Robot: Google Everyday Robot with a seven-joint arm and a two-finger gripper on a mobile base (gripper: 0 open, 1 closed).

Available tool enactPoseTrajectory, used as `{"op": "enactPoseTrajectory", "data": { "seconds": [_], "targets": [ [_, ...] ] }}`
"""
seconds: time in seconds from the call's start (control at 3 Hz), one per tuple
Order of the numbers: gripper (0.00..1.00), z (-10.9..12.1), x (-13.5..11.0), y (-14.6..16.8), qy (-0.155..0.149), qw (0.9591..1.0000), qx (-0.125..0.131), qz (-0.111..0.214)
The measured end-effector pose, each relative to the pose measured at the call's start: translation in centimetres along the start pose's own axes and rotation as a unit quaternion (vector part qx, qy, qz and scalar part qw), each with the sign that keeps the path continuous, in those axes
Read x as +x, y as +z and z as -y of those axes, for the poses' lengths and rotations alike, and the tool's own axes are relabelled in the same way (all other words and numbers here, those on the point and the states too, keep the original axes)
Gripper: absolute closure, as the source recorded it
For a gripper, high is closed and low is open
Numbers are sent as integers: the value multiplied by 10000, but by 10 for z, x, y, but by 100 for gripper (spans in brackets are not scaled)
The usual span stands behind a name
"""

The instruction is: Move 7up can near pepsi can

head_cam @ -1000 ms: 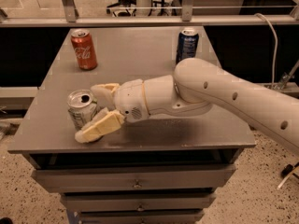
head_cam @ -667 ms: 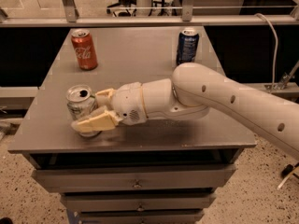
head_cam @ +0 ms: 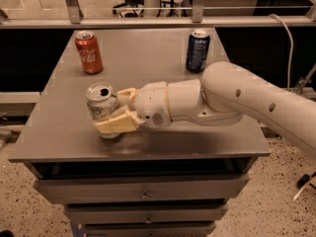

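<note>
7up can point(head_cam: 101, 102) upright at front-left of table point(head_cam: 54, 137); lower side hidden by near finger point(head_cam: 116, 125), markings too faint to read; body silver, dark opening in top; gripper point(head_cam: 110, 110) clamped on it, far finger partly behind can; pepsi can point(head_cam: 198, 51) upright at back right, well apart; arm point(head_cam: 256, 100) cut off by right edge

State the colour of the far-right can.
The pepsi can is dark blue with a silver top, camera view; end effector grips the 7up can, front left.
</note>
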State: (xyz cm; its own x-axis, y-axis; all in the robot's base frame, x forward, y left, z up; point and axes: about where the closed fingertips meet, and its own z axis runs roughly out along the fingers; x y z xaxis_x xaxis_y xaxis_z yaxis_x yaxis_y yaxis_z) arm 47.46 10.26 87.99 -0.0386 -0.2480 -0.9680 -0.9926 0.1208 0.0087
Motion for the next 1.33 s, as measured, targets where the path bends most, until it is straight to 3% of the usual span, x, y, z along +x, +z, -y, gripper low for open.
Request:
{"op": "enactPoseTrajectory", "data": {
  "seconds": [0.33, 0.67, 1.0, 1.33],
  "targets": [
    [100, 0, 0, 0, 0, 10000, -1, 0],
    [100, 25, -13, -47, -319, 9968, 735, -38],
    [100, 48, -20, -110, -513, 9879, 1463, -89],
    [100, 92, -24, -192, -632, 9723, 2247, -111]
  ]
}}
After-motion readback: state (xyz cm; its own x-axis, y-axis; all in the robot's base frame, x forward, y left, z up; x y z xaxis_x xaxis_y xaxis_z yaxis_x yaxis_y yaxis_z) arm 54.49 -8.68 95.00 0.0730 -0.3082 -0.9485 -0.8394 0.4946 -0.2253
